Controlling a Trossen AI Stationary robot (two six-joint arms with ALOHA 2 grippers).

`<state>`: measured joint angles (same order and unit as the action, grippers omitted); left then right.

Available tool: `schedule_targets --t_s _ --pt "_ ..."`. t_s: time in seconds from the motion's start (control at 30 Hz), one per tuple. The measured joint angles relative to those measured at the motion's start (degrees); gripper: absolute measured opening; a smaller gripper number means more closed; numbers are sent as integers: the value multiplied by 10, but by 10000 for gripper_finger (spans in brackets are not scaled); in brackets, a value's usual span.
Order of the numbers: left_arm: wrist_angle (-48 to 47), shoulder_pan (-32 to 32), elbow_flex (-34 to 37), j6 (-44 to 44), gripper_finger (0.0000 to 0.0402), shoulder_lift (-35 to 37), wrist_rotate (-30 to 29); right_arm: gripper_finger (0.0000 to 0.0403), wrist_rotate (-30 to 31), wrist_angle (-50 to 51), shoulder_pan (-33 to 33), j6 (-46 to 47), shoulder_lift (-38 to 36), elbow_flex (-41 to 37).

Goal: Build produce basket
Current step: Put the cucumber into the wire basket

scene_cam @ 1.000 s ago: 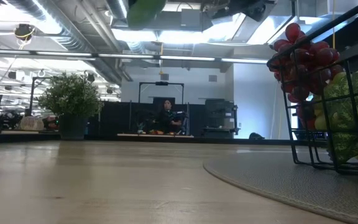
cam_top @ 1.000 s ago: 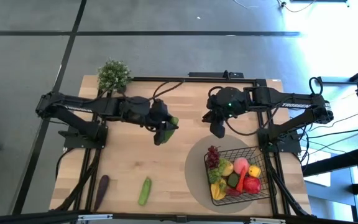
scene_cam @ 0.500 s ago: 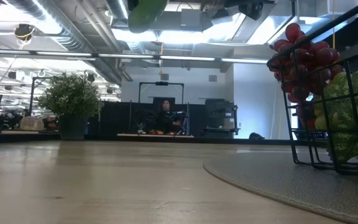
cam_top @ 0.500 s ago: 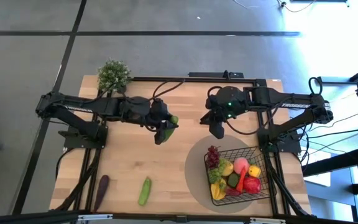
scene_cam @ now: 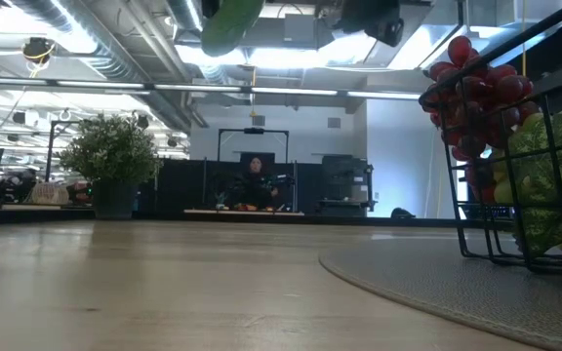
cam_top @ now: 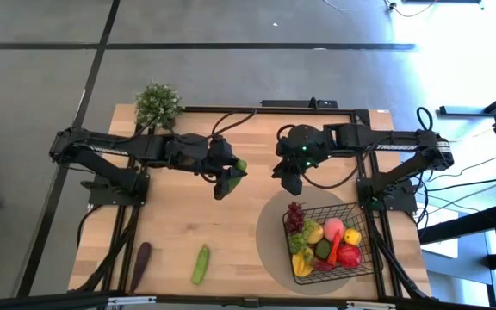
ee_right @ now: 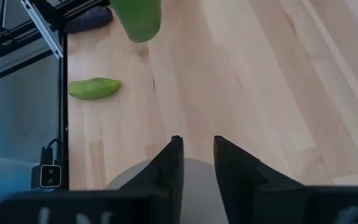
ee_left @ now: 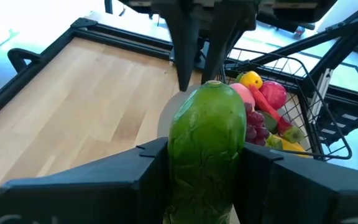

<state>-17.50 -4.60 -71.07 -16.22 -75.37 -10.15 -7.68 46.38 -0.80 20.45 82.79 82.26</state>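
A green avocado hangs above the middle of the table with my left gripper shut on it; the low view shows it high up. My right gripper hovers just to its right with its fingers a little apart and nothing between them. It also shows beyond the avocado in the left wrist view. The black wire basket stands on a round grey mat at the near right. It holds dark red grapes, a pink peach, a red apple and yellow pieces. My left gripper pinches the avocado's two long sides between its two fingers. The fingers come from the table's left, slanting slightly down, and lie along the fruit. Its rounded end juts past the fingertips toward my right gripper. The avocado is lifted clear of the table.
A green cucumber and a dark eggplant lie near the table's front left. A leafy potted plant stands at the far left corner. The grey mat lies under the basket. Bare wood lies below the grippers.
My right gripper has moved toward the table's left, closer to the avocado, and sunk a little. My left gripper and the avocado have kept still.
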Motion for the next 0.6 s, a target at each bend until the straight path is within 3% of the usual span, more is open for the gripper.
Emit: schedule_targets --t_s 0.33,0.6 --pt "-10 10 0 3 99 0 1 120 -11 -7 0 0 25 0" --pt "-15 13 0 19 99 0 8 120 3 -101 16 -131 39 0"
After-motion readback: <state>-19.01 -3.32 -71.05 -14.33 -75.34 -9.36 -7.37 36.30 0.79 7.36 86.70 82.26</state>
